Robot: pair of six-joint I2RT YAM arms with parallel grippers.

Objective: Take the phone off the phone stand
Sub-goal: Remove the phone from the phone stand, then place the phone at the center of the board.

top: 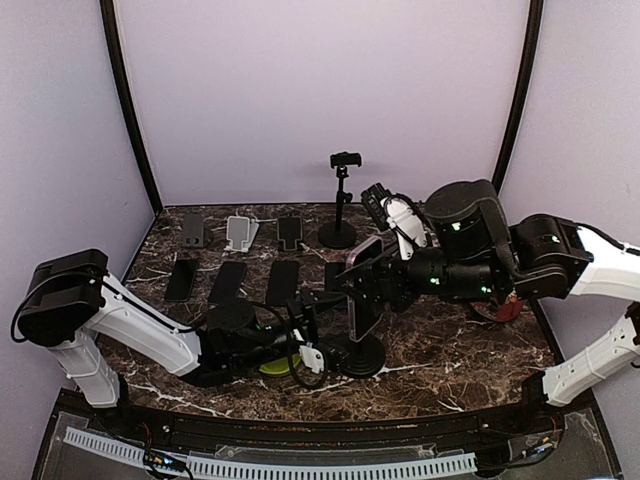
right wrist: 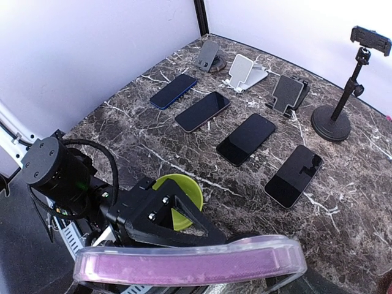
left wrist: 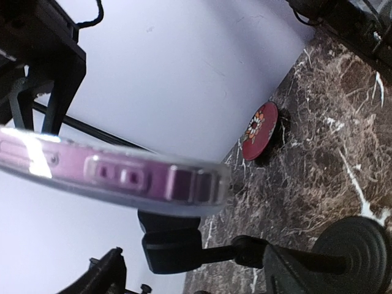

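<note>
Top external view shows the right gripper (top: 362, 283) closed on the phone (top: 366, 305). The phone stands on edge in its purple case, directly above the round base of the phone stand (top: 361, 357). Whether it clears the clamp cannot be told. The left gripper (top: 306, 354) lies low just beside that base, and it is mostly open. Only the left wrist view shows the stand's clamp right at the phone's edge, with a red coaster (left wrist: 259, 130) beyond. The right wrist view shows a green dish (right wrist: 180, 191) under the left gripper and spare phones (right wrist: 246, 138) flat on the table (right wrist: 122, 131) farther out. In that view the right gripper's fingers are hidden behind the phone.
</note>
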